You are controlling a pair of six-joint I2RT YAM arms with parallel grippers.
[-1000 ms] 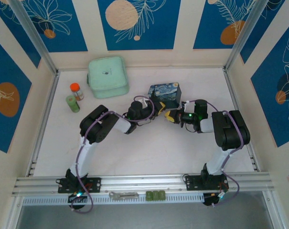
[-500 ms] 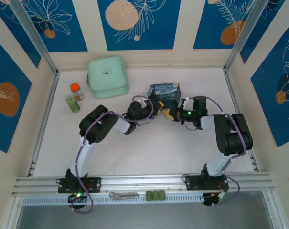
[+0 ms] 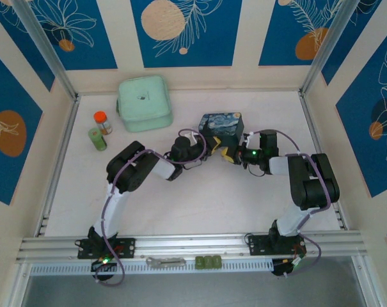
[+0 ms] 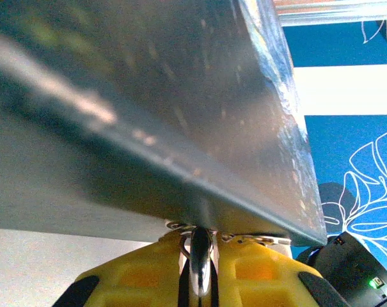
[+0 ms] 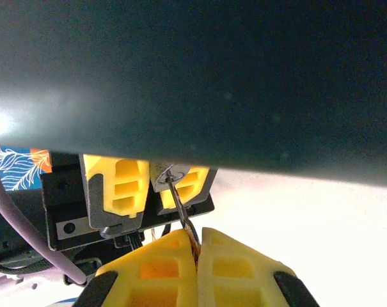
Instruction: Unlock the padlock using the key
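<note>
Place: you face a lab robot cell, not a home.
Walls: blue leaf-print panels [image 3: 183,32] enclose the white table [image 3: 199,204] behind and at both sides.
Frame: aluminium rail [image 3: 193,244] along the table's near edge.

Black-and-white arms [image 3: 126,174], purple cables [image 3: 105,214], yellow tool fingers [image 5: 148,268], green indicator light [image 3: 253,153]

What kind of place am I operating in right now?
Probably a lab robot test cell: a white table boxed in by blue leaf-print panels, an aluminium rail along the near edge, and staged props like the mint-green box.
</note>
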